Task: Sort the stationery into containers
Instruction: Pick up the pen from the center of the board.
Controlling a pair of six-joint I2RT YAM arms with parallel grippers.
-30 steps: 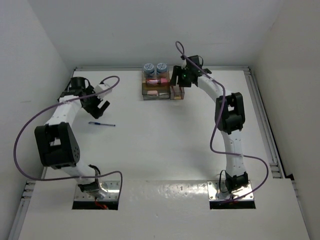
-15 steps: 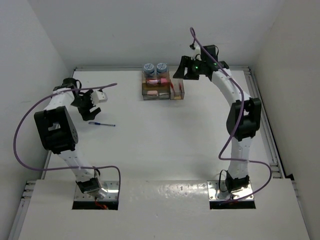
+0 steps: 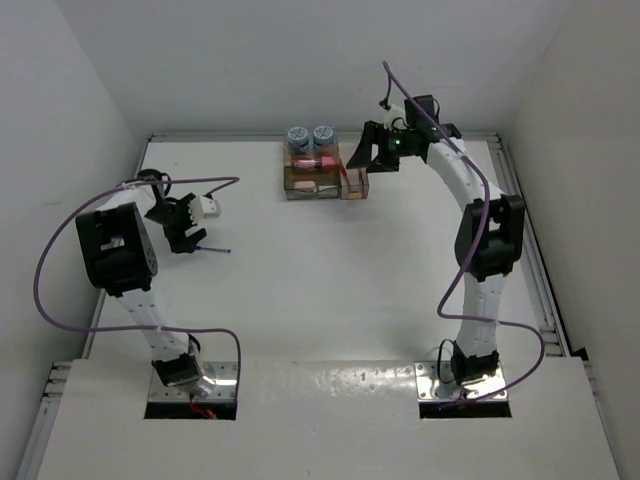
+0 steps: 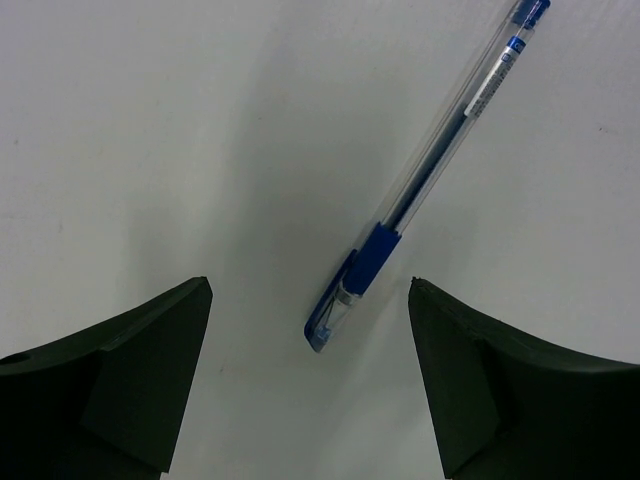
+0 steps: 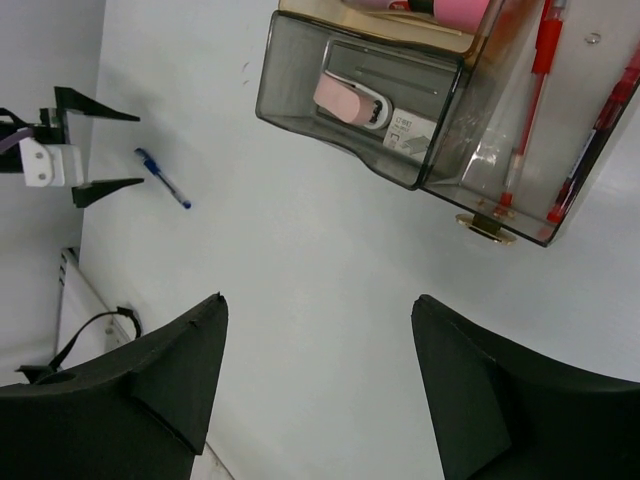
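Nearest, on the left of the surface (image 3: 300, 290), the blue pen (image 4: 430, 170) is lying flat. The left claw (image 4: 310, 292) is being held wide open right above it, one jaw to each side of its blue-gripped end, neither touching. The pen is being judged light, stiff and slick. A pinch across the rubber grip is looking the surest hold, since the clear barrel may roll or slip. From above, only one end of the pen is being hidden by the claw.

Farther back, the organiser (image 5: 300, 110) is standing with red pens (image 5: 535, 90) in its narrow section and an eraser (image 5: 345, 100) in front. The rolls (image 3: 297, 136) and pink piece (image 3: 313, 160) are sitting behind. The right claw (image 5: 318, 300) is hovering open and empty just beside the organiser. The organiser's far end is being cut off in the right wrist view, and the rolls' pattern is too small to be read.
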